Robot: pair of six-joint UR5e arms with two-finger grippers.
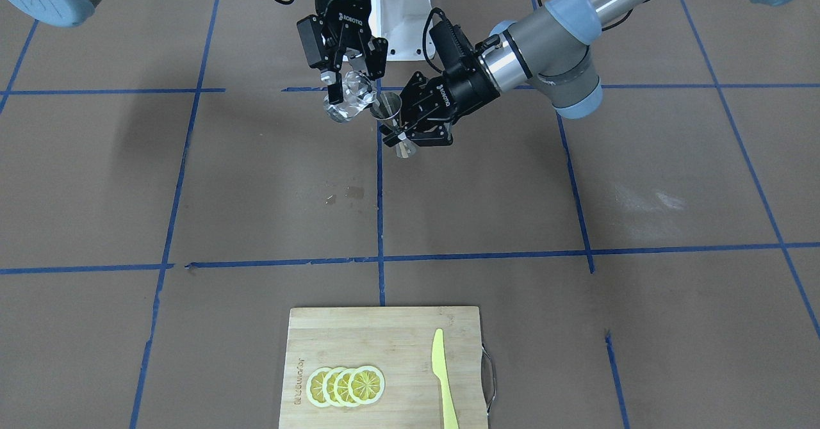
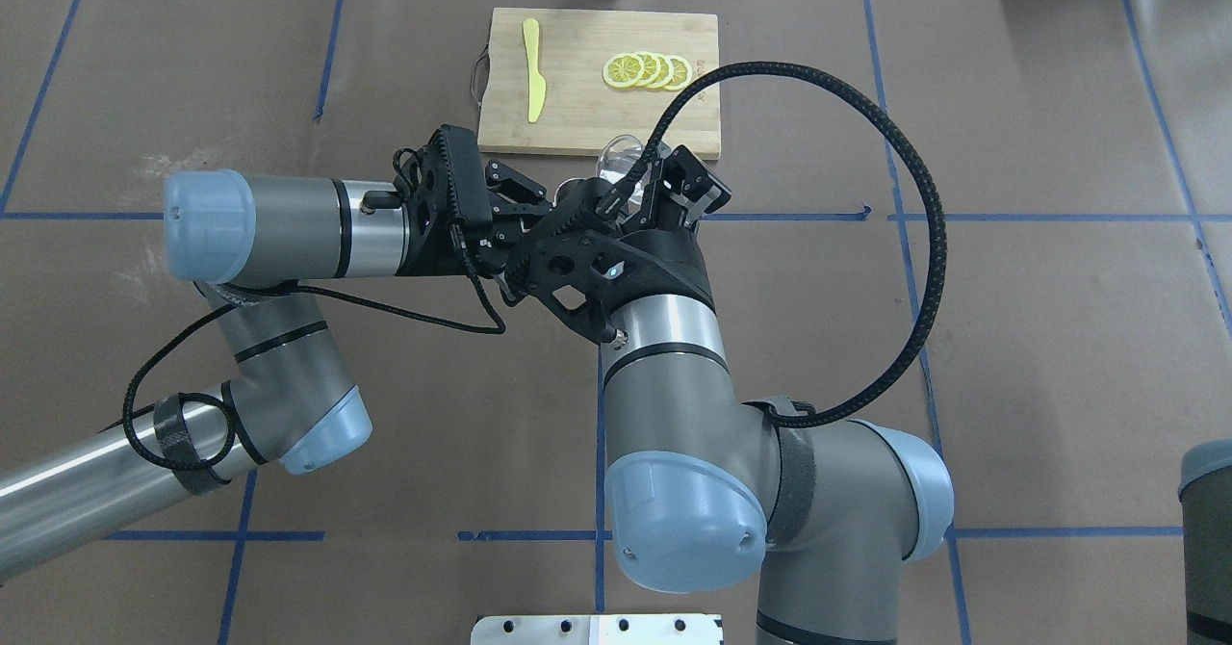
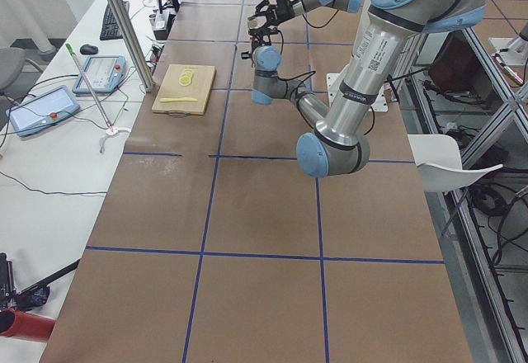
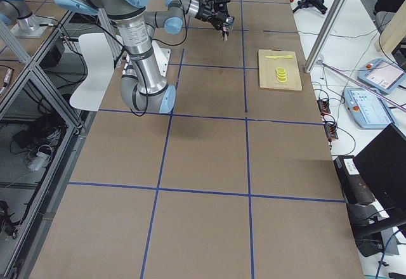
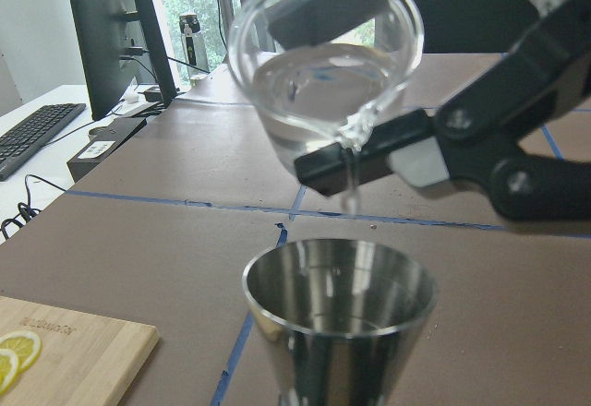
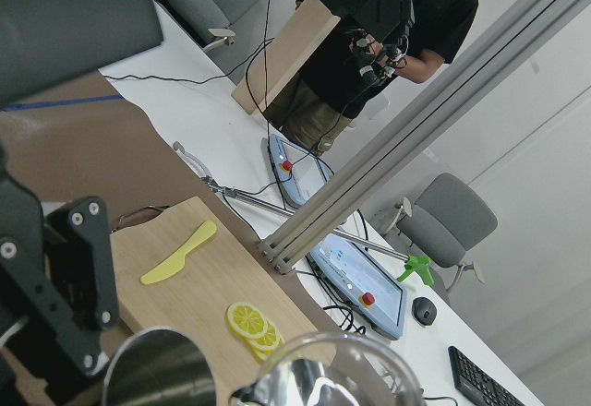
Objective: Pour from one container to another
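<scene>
We saw the right gripper [image 1: 351, 84] pinching the tilted glass cup [image 1: 348, 100], a thin stream falling into the jigger [image 1: 388, 106] clamped at its waist by the left gripper [image 1: 401, 133].

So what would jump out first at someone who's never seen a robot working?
Mid-air above the brown table, the right pincer tips a small clear glass cup, and a thin stream of clear liquid runs from its lip into the silver hourglass-shaped steel jigger held by the left pincer. Across the table from the robot lies a wooden cutting board with fanned yellow lemon slices and a pale yellow knife.
</scene>
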